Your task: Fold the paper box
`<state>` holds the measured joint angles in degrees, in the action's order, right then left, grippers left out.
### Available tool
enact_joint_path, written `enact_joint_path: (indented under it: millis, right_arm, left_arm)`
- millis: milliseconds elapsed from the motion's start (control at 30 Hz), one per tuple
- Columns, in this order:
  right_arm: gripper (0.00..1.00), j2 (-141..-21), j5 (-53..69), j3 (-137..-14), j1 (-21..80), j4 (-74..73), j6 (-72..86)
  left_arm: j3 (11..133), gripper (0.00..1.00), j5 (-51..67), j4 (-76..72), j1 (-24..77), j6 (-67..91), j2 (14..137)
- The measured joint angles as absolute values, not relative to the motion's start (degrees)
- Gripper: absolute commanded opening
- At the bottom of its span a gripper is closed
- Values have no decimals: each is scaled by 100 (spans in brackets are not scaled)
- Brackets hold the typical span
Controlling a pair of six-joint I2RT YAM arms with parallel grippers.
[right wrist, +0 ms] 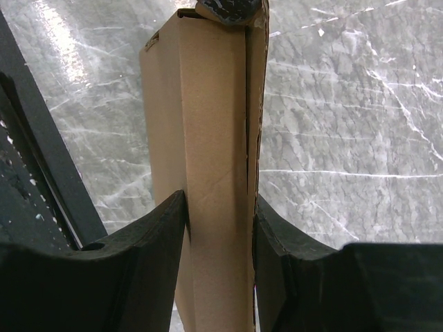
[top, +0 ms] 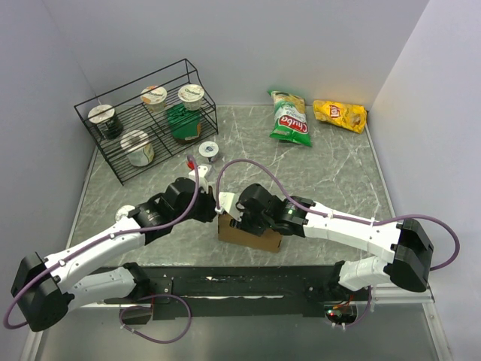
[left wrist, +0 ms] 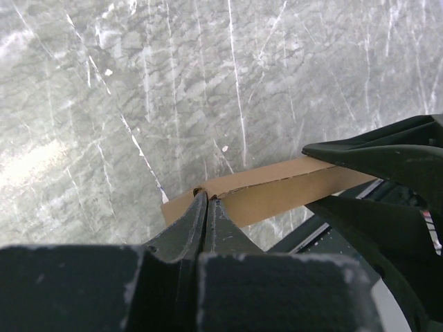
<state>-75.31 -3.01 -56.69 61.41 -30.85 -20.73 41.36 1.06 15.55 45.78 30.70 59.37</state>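
The paper box (top: 255, 239) is a brown cardboard piece, partly folded, standing near the table's front edge between both arms. My right gripper (right wrist: 220, 207) is shut on it, one finger pressed on each side of the narrow folded body (right wrist: 208, 104). My left gripper (left wrist: 206, 198) is shut, fingers together, with the tips touching the top edge of the box (left wrist: 291, 183) at its left end. In the top view the left gripper (top: 219, 209) is at the box's left corner and the right gripper (top: 252, 218) is over its middle. The box's underside is hidden.
A black wire rack (top: 143, 128) with yogurt cups stands at the back left. A green chip bag (top: 291, 120) and a yellow chip bag (top: 340, 114) lie at the back right. A small white cup (top: 208, 150) is behind the grippers. A black rail (top: 240, 284) runs along the near edge.
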Motion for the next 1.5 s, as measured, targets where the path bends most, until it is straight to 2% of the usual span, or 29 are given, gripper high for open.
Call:
enact_joint_path:
  millis: [233,900,1500]
  right_arm:
    - [41,-7494,-381,-5636,6143,-3094,-2067]
    - [41,-7310,-464,-5470,6173,-3052,-2176]
    - [41,-7210,-554,-5419,6152,-3179,-2220]
  left_arm:
    - [4132,1,-438,1463,4890,3089,5981]
    - [3975,1,-657,1253,5098,3105,5872]
    - [3660,1,-1352,698,5618,3286,5833]
